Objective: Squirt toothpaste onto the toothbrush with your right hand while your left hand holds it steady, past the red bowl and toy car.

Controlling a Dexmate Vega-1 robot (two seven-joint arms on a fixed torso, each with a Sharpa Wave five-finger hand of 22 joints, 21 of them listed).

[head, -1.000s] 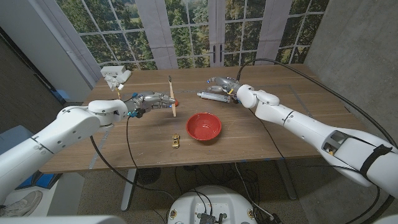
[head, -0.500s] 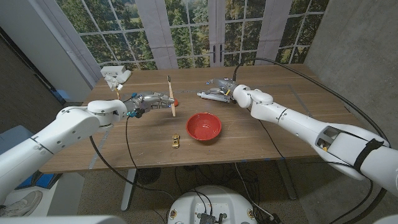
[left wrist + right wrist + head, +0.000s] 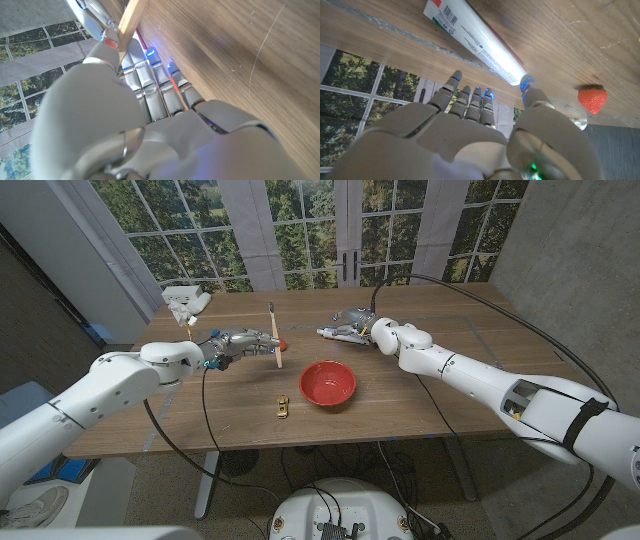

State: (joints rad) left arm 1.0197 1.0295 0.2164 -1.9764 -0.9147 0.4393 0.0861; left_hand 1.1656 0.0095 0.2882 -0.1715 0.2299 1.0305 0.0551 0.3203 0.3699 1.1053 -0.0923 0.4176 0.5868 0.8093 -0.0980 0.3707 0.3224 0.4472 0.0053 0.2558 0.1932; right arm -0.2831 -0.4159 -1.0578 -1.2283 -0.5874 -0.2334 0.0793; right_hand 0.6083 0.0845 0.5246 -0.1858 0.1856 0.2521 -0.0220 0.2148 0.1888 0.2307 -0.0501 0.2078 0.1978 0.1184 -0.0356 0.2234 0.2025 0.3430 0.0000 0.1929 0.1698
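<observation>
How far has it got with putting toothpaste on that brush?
Early on. The left hand already holds the wooden toothbrush above the table, beyond the red bowl and toy car. The right hand is at the toothpaste tube, which lies on the table; the fingers have not closed on it yet. Lifting the tube, bringing it over and squeezing paste are left.

Head cam: high, looks down over whole table. Wrist cams: close, inverted, along palms. Right wrist shares toothpaste tube w/ head.
</observation>
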